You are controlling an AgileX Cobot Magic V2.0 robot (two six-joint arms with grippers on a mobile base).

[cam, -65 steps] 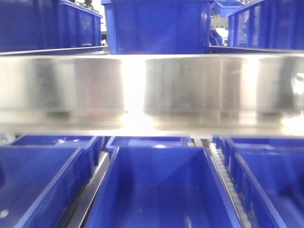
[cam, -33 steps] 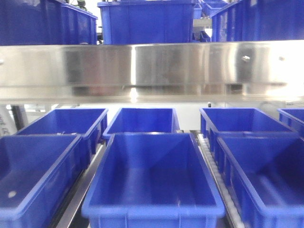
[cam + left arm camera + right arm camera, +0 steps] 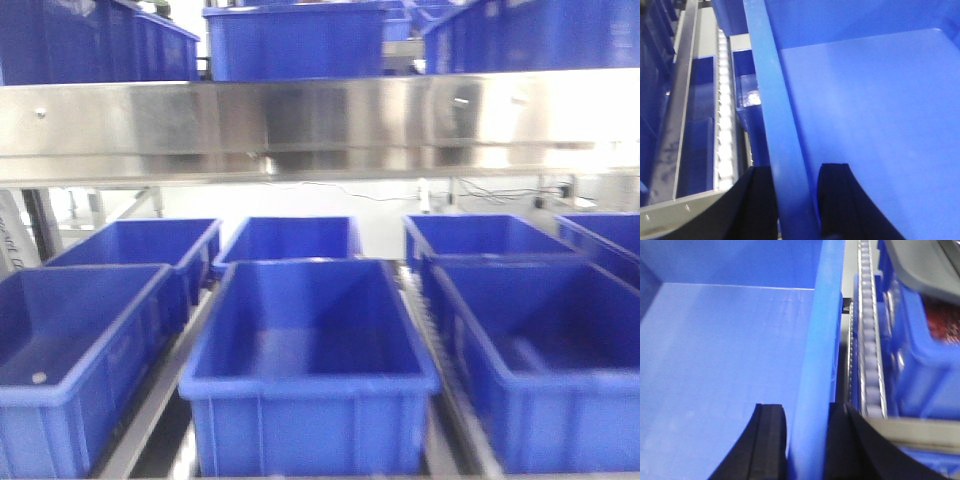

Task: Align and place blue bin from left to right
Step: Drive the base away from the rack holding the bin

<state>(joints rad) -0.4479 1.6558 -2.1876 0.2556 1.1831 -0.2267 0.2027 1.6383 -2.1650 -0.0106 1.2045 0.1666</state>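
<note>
1. Your left gripper (image 3: 796, 200) straddles the left wall of the blue bin (image 3: 774, 115), one finger outside and one inside, pinching it. Your right gripper (image 3: 807, 440) pinches the opposite wall the same way.
2. You look to be at the carry-and-align step, with the bin held by both sides. Whether it is off its support cannot be told.
3. The next move calls for both arms travelling together so the bin stays level and square to its neighbours.
4. Keep it clear of the roller track (image 3: 869, 340), which runs just beside the right wall.
5. In the front view the bin is not in sight. Its floor is bare in both wrist views.
6. The left front bin (image 3: 60, 430) has one small pale speck (image 3: 38, 377) on its floor.
7. The neighbouring bin (image 3: 915, 360) beyond the track holds something reddish, too blurred to name.
8. The back-row bins (image 3: 290, 240) look empty. More bins stand on the steel shelf (image 3: 320, 130) above.
</note>
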